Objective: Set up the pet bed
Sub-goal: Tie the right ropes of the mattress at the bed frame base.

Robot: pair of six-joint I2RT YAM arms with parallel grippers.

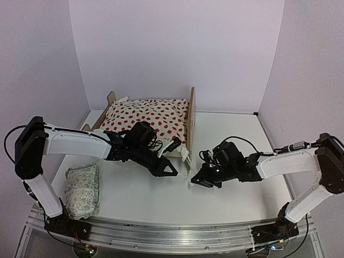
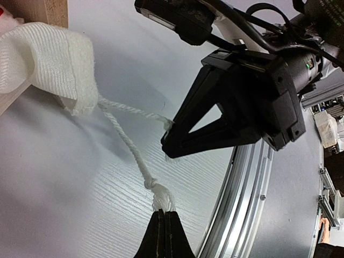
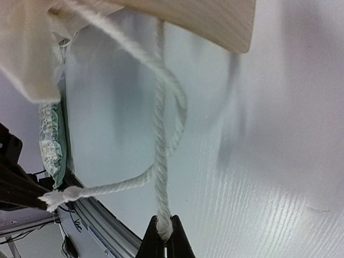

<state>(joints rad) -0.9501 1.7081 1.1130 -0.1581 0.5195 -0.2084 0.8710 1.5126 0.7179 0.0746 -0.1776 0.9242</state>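
Pet bed (image 1: pixel 191 115) far left-centre on surface (image 1: pixel 134 201), dotted blanket (image 1: pixel 145 115) on top. Left pincer (image 2: pixel 165 214) pinches knotted cord end (image 2: pixel 156 191); right pincer (image 2: pixel 167 141) pinches second cord (image 2: pixel 134 111), just beside. We judge: cross cords under gentle tension, so bed doesn't drag.

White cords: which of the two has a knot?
The knotted cord is the one pinched in the left tool, knot just above its frayed tip. The plain cord in the right tool shows none.
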